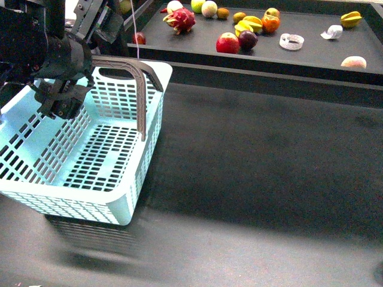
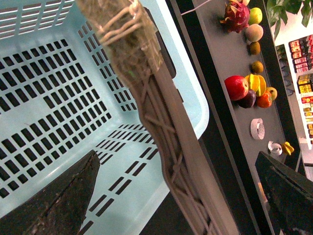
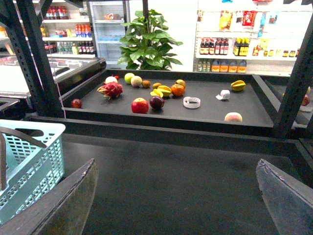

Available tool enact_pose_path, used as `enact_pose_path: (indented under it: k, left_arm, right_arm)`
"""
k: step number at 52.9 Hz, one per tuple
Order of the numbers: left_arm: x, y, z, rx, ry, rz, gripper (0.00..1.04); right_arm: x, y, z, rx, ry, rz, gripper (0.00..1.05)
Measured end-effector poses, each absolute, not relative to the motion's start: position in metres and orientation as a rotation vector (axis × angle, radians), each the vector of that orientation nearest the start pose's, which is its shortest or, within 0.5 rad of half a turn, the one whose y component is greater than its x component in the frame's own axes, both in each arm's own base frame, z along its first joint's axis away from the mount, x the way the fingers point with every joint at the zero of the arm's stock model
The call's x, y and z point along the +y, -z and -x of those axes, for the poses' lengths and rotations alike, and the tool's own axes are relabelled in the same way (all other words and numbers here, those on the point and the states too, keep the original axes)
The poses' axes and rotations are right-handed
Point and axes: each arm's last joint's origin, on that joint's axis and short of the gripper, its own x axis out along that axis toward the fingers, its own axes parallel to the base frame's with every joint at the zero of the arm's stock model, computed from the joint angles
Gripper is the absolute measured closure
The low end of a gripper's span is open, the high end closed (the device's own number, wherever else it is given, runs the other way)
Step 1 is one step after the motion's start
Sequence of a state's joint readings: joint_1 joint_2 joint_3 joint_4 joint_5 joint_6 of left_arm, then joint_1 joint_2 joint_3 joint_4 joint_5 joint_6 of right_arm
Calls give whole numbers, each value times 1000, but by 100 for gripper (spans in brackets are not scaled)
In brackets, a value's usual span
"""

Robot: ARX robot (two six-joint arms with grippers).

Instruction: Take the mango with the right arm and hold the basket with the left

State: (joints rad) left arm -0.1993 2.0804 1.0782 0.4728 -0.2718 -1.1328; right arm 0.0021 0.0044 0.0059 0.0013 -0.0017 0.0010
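Straddles basket (image 1: 24, 140) handle (image 1: 141, 95) upper left, left gripper (image 2: 177, 156) jaws wide, unclamped: risks dropping the tilted basket. Shows right gripper (image 3: 176, 169) wide, empty. Finds mango (image 1: 242, 28) upper centre beside starfruit (image 1: 254, 23): risks grabbing wrong yellow fruit.

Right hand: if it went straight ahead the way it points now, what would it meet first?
Nothing near: the open right hand has only bare dark table ahead. Going on, it would probably reach the front wall of the fruit tray, before the red apple, though depth is hard to judge.
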Motion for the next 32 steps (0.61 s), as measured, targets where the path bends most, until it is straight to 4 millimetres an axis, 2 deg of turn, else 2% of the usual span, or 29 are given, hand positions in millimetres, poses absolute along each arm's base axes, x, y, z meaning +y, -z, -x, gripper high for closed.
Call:
enact_pose_path:
  k: [18,20,32]
  left_arm:
    - [-69,-97,-434,422,-369,1002,10]
    - [-68,-96,-435,421,-369,1003,13]
    - [-62,-95,-444,407,-378,1015,51]
  right_arm:
    - [0,-165,-98,-3,-4,-1,8]
    - [0,-165,-98,-3,-4,-1,8]
    - [0,-165,-98,-3,-4,-1,8]
